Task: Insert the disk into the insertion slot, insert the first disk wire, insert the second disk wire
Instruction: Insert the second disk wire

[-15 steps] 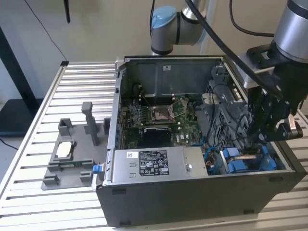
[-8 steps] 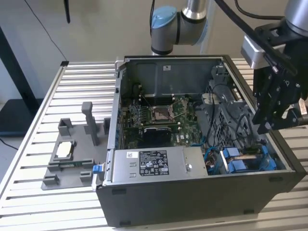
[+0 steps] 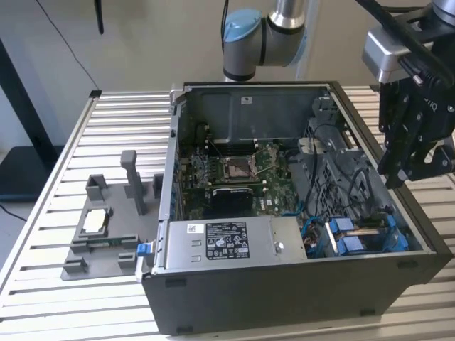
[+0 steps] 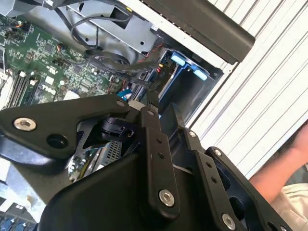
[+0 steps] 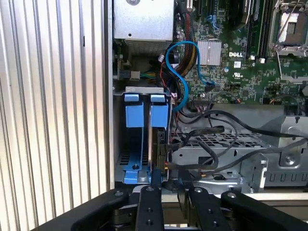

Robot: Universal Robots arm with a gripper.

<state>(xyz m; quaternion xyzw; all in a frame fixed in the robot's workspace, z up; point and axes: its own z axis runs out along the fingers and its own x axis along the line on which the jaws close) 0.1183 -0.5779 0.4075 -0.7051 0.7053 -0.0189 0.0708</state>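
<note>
The insertion slot (image 5: 126, 159) is a dark bay with blue carriers (image 5: 134, 115) at the corner of the open computer case (image 3: 284, 284). A thin dark slab, apparently the disk (image 5: 155, 139), stands on edge inside it. Black wires (image 5: 211, 132) loop from the grey perforated cage toward the slot's near end. In the first wrist view my gripper (image 5: 168, 185) hovers just over that end of the bay. The exterior view shows my gripper (image 3: 409, 169) above the case's wall on that view's right, higher than the slot (image 3: 370, 234). The second wrist view shows the slot (image 4: 187, 91) just beyond my gripper (image 4: 159, 113).
A silver power-supply box (image 3: 220, 245) lies along the case front, with the green motherboard (image 3: 234, 167) behind it. A blue cable (image 5: 185, 72) curls near the slot. A grey fixture (image 3: 106, 234) with a small silver part stands on the slatted table. A person's arm (image 4: 284, 168) is nearby.
</note>
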